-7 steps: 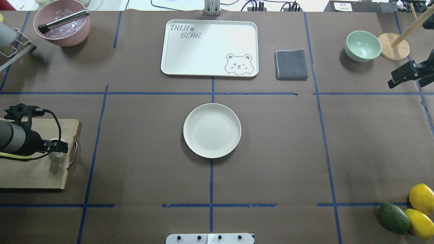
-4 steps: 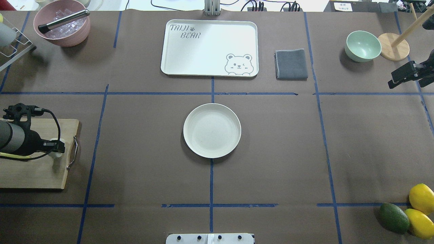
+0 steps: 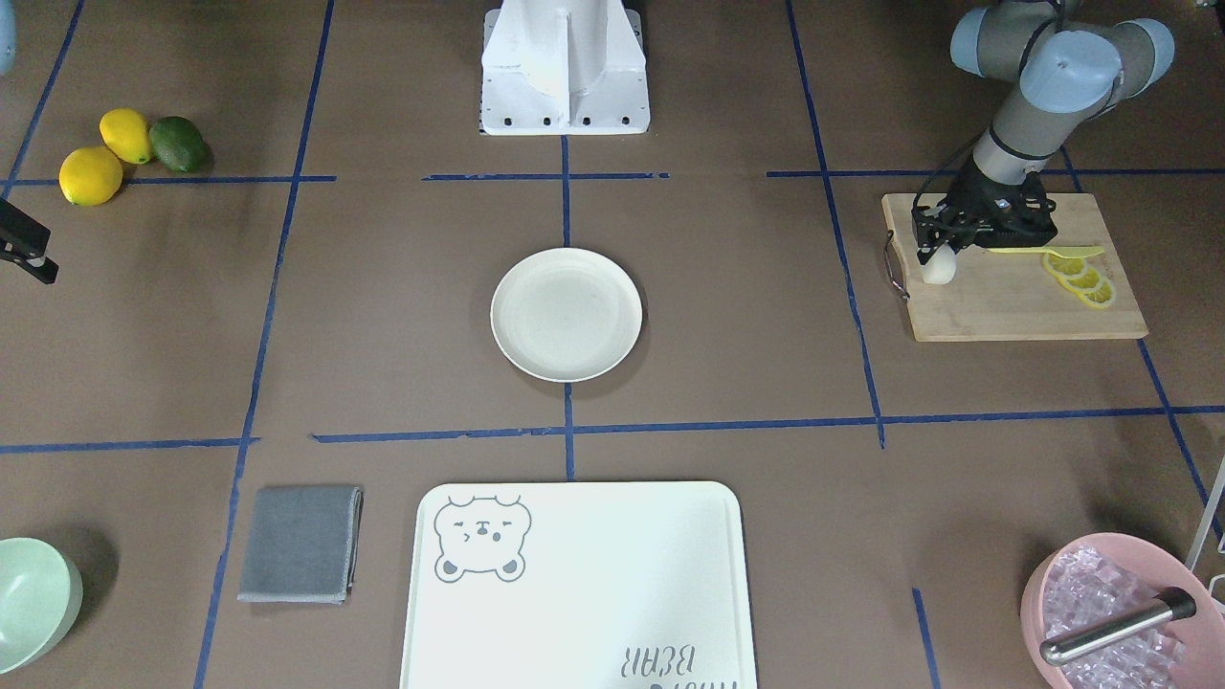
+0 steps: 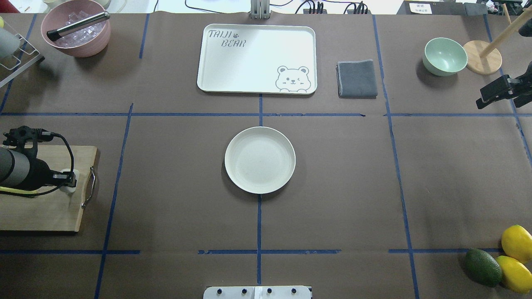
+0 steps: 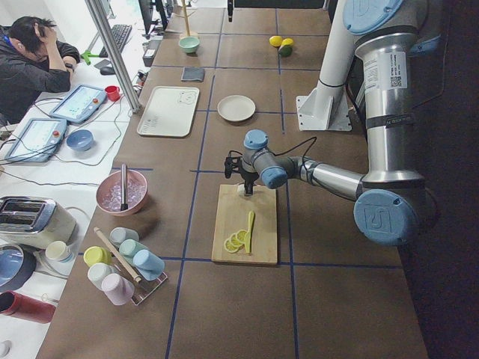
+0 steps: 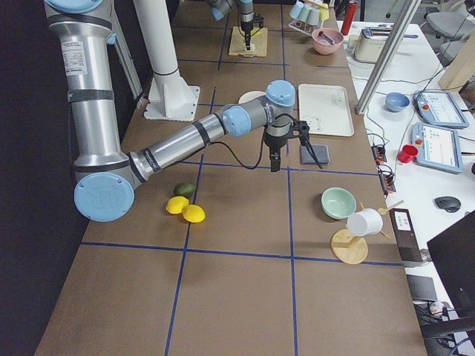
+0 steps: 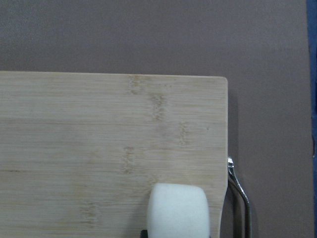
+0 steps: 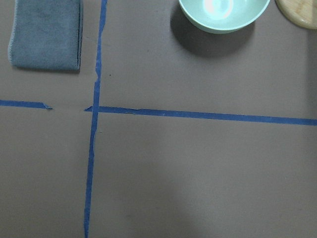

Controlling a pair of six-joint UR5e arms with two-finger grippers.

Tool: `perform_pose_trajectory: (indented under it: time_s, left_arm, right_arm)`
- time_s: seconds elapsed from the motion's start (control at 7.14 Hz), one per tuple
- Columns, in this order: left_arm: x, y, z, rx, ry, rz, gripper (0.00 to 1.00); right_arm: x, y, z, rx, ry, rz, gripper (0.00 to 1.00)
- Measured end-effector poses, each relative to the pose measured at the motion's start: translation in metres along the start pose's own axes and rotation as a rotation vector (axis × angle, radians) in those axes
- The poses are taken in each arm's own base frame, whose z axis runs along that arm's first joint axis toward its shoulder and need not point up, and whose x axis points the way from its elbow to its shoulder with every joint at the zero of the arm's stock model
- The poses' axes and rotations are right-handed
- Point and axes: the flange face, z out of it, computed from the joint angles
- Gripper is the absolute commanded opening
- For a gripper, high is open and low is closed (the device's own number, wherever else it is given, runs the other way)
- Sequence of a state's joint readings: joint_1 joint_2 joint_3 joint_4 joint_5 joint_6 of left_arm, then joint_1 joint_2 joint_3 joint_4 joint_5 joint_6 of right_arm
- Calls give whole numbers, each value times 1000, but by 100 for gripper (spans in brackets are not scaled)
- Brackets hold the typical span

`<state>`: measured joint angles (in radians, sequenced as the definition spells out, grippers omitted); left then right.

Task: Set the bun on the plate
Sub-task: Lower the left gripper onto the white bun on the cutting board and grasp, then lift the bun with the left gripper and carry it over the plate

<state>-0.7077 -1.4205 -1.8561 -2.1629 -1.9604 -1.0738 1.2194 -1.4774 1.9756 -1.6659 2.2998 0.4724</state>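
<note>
The small white bun (image 7: 178, 210) sits at the handle end of a wooden cutting board (image 4: 41, 211), between the fingers of my left gripper (image 4: 70, 180). That gripper looks shut on the bun. From across the table the bun (image 3: 939, 270) pokes out under the left gripper (image 3: 936, 254), beside the board's metal handle. The round cream plate (image 4: 259, 160) lies bare at the table's middle, far right of the board. My right gripper (image 4: 482, 100) hovers at the right edge with its fingers wide apart, holding nothing.
Lemon slices (image 3: 1081, 277) lie on the board left of the bun. At the back are a bear-print tray (image 4: 257, 58), a grey cloth (image 4: 356, 78), a green bowl (image 4: 444, 56) and a pink ice bowl (image 4: 77, 29). Two lemons (image 4: 515, 253) and an avocado (image 4: 482, 266) sit front right.
My left gripper has closed, with the bun staying between its fingers. The right arm and the plate have not moved.
</note>
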Motion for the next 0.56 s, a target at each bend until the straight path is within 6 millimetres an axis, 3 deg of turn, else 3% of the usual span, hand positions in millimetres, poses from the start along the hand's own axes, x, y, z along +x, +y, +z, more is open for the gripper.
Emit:
perform_pose_trajectory:
  time_s: [0.42,0.56]
  left_arm:
    - [12,-5,-20,15,15,-2,31]
    - [27,-13,-36,19,6,-13,31]
  right_arm:
    - [2,5,0,-3,0,2,100]
    - [3,6,0,-5,1,4,100]
